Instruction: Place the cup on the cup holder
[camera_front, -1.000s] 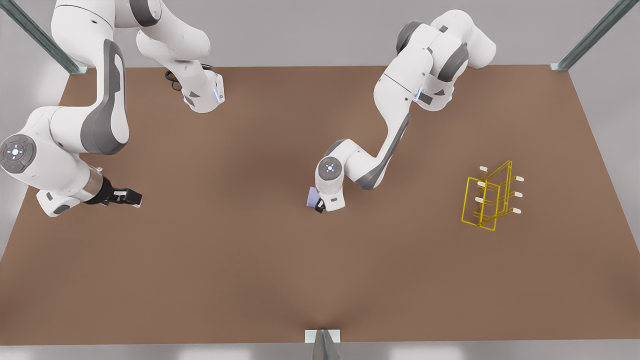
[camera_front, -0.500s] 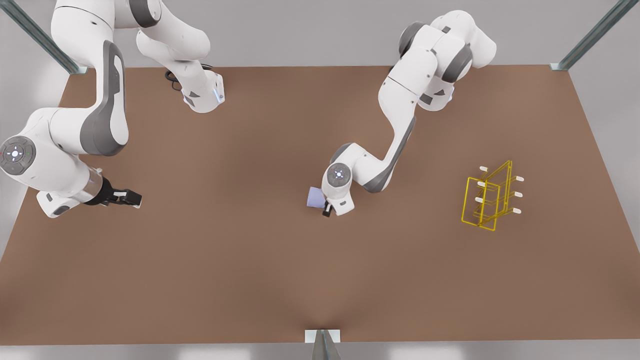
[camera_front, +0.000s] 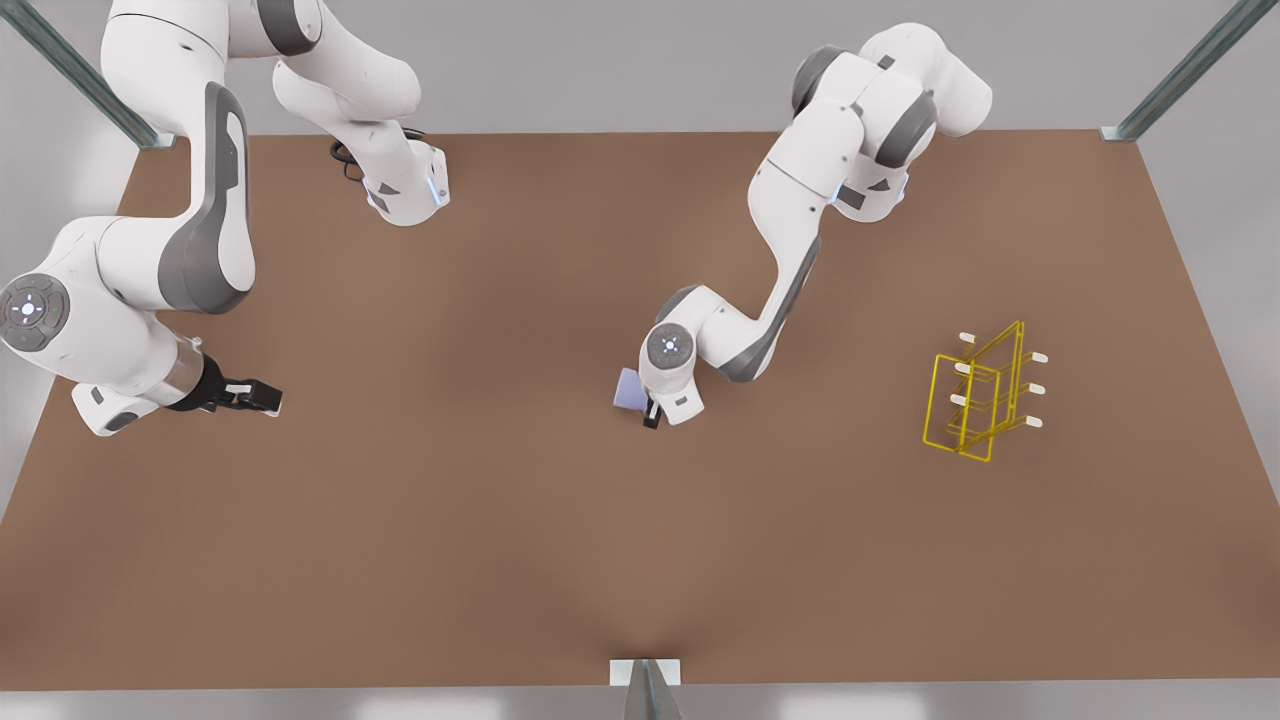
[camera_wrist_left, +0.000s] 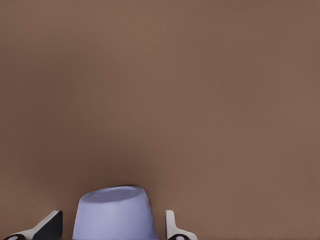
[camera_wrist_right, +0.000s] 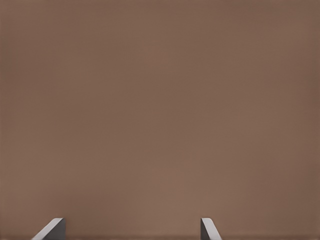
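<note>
The lavender-blue cup (camera_front: 627, 391) sits near the table's middle. In the left wrist view the cup (camera_wrist_left: 114, 215) lies between the light fingertips (camera_wrist_left: 51, 226), with a narrow gap on each side. My left gripper (camera_front: 642, 406) is open and straddles the cup from the front view's right. The yellow wire cup holder (camera_front: 978, 397), with white-tipped pegs, stands far off at the front view's right. Over the bare table at the front view's left, my right gripper (camera_front: 262, 398) waits open, its fingers (camera_wrist_right: 54, 228) holding nothing.
The brown table (camera_front: 500, 540) stretches wide between cup and holder. Both arm bases (camera_front: 405, 190) stand at the far edge. Metal frame posts (camera_front: 645, 690) sit at the near edge and at the far corners.
My left wrist swung toward the front view's right, then came back a little to the left, staying at the cup. The cup shifted slightly with it. The right arm barely moved.
</note>
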